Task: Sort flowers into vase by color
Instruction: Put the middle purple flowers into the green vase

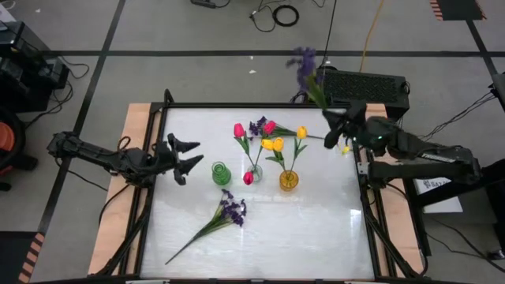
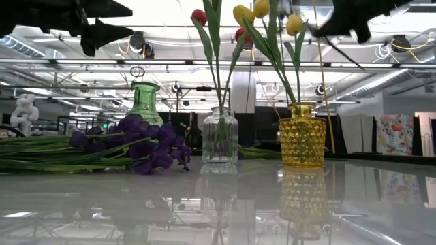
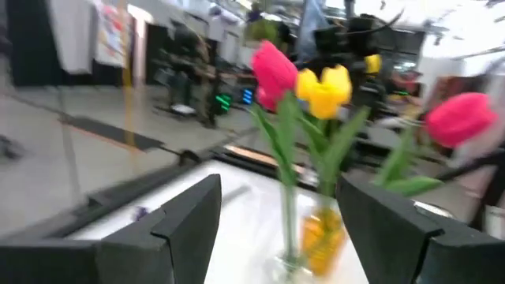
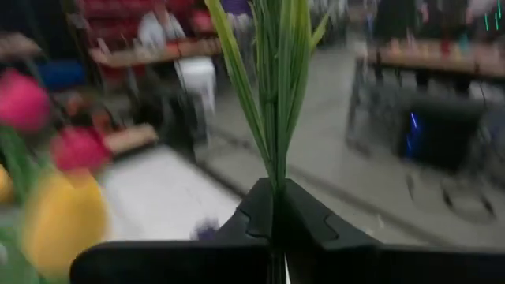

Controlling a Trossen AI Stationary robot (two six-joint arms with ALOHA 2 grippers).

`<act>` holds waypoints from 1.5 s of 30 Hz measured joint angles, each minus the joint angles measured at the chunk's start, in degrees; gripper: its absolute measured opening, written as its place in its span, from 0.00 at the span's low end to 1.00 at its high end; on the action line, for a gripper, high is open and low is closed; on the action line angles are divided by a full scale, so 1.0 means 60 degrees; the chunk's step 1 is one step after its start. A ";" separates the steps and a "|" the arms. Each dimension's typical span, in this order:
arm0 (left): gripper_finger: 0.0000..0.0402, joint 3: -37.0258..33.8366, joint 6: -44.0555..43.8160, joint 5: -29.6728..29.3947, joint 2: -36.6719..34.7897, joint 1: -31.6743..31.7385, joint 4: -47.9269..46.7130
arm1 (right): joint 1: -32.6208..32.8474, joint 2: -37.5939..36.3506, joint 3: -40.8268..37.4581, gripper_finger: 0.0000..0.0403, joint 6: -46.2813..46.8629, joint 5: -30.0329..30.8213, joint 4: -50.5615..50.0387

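- No brand or label can be read; the white sheet beside the right arm's base is too small to make out.
- Three vases stand mid-desk [image 1: 197,237]: green vase [image 1: 220,173] empty, clear vase [image 1: 253,174] with pink-red tulips [image 1: 239,130], yellow vase [image 1: 289,180] with yellow tulips [image 1: 277,144].
- One purple sprig [image 1: 231,209] lies flat on the desk, nearer the front edge, just in front of the green vase.
- A black box [image 1: 364,85] sits beyond the desk's far right corner.
- Right pincer [image 1: 341,126], at the far right edge, is clenched on the green stem of a second purple sprig [image 1: 304,63], held high.
- Left pincer [image 1: 183,157] hangs released and empty near the left edge, beside the green vase.
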 joint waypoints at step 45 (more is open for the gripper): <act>0.89 0.4691 0.3494 0.3271 0.2615 0.0003 0.1702 | 0.2820 1.1030 0.9399 0.01 -0.3062 -0.3604 0.6138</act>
